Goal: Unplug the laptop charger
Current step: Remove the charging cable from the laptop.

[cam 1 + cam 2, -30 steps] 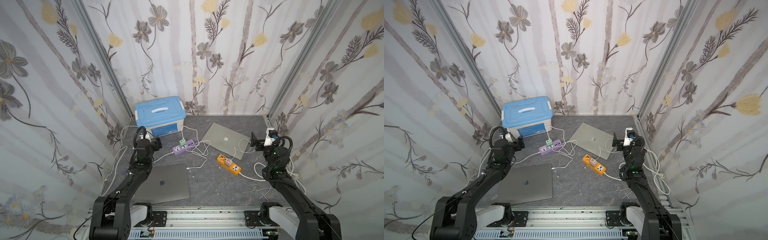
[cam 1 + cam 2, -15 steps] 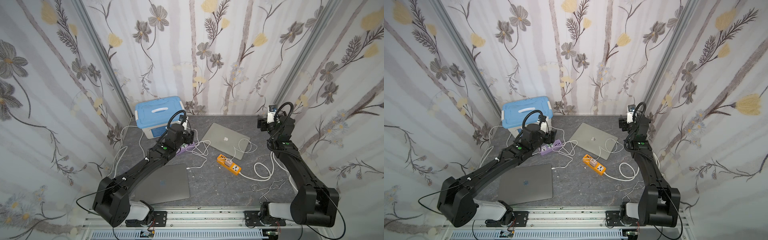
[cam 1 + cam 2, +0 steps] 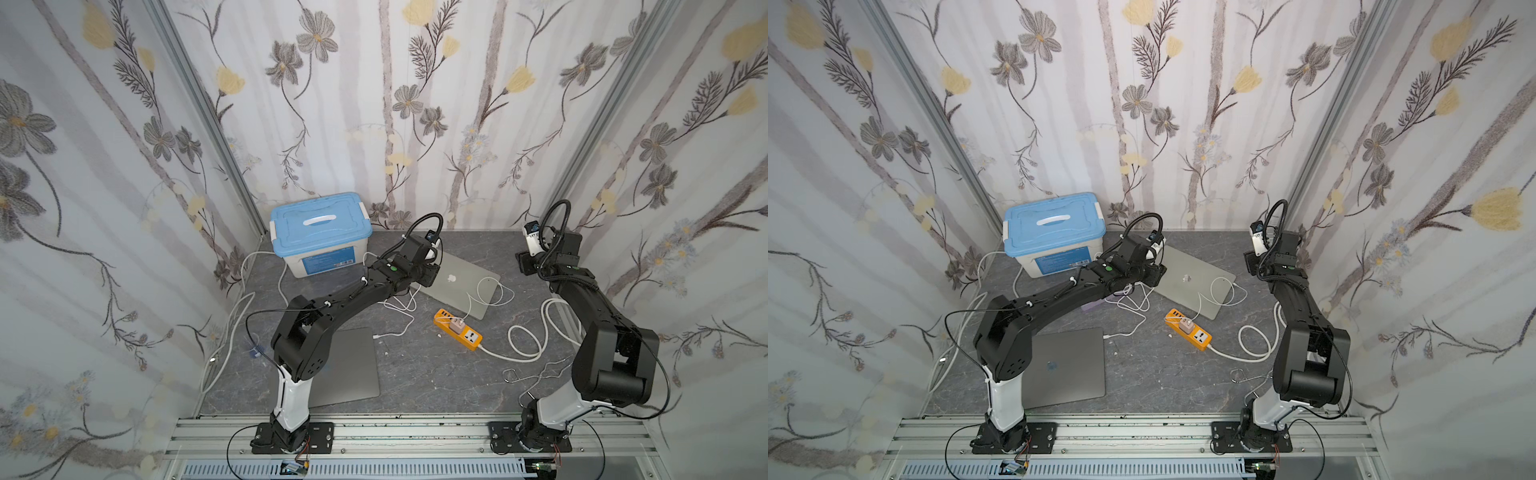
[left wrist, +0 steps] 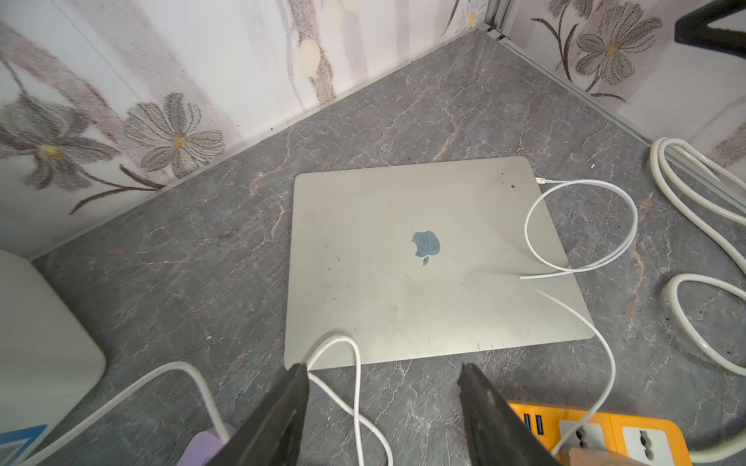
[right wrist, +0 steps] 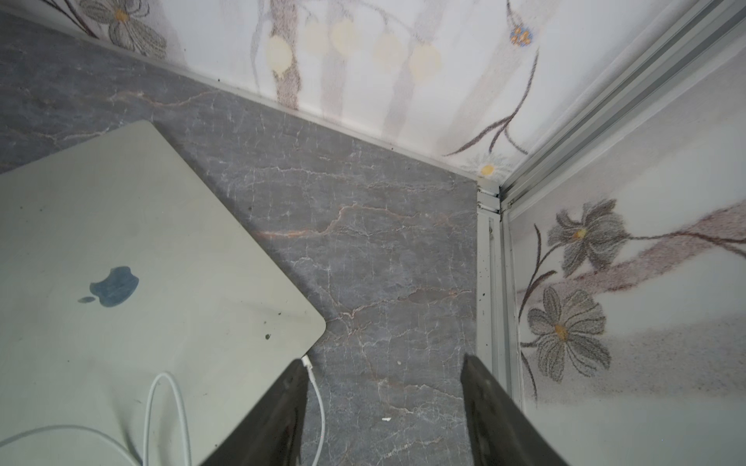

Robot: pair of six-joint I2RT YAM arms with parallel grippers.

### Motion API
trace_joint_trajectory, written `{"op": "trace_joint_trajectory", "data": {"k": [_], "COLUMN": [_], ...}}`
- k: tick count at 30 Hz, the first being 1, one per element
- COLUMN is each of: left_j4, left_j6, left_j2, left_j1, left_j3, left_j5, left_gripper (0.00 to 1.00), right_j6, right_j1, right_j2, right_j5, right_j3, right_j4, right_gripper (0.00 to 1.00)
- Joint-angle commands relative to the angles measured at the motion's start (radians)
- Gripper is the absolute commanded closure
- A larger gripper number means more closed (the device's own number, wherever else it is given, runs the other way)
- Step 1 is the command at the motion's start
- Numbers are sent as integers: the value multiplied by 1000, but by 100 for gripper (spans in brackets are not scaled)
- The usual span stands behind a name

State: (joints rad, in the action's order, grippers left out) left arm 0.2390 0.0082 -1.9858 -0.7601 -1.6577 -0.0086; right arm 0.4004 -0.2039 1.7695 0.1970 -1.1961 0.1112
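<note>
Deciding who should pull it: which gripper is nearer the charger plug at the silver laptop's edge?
Right. The right gripper hovers just beside the plug; the left gripper is at the laptop's other side, the lid between them.

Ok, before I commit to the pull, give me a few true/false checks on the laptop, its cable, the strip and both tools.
1. The silver laptop is closed. True.
2. The charger cable is already out of that laptop. False: its plug sits in the laptop's edge by a corner.
3. The right tool grips the cable. False: its jaws stand apart, holding nothing.
4. An adapter is plugged into the orange power strip. True.
5. The left tool is shut. False: its jaws are apart and empty.
</note>
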Motion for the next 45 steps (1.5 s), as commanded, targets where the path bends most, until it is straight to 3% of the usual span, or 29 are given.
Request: {"op": "trace_joint_trajectory", "data": {"k": [1,10,24,38,45], "left_j4": [59,127,173,191,187], "left_j6": [14,-43,-137,-153,-154], "left_j2": [-71,-237,-407,-424,-422], "left_j1": [0,15,39,41,42], "left_j3": [-76,-232,-330,-305,-288], "left_j5": [86,177,229,230,234], "left_gripper": [39,41,45,45,45], "right_j6": [62,114,204,211,197], "right_j1": [-8,-19,-8,90,84], "right_j2": [37,130,190,357,366], "right_j5": [66,174,63,-111,-108], "right_j3": [-24,-63,-102,-195,-205], "right_j4": [26,83,189,262,251], "right_gripper": [43,48,53,56,55]}}
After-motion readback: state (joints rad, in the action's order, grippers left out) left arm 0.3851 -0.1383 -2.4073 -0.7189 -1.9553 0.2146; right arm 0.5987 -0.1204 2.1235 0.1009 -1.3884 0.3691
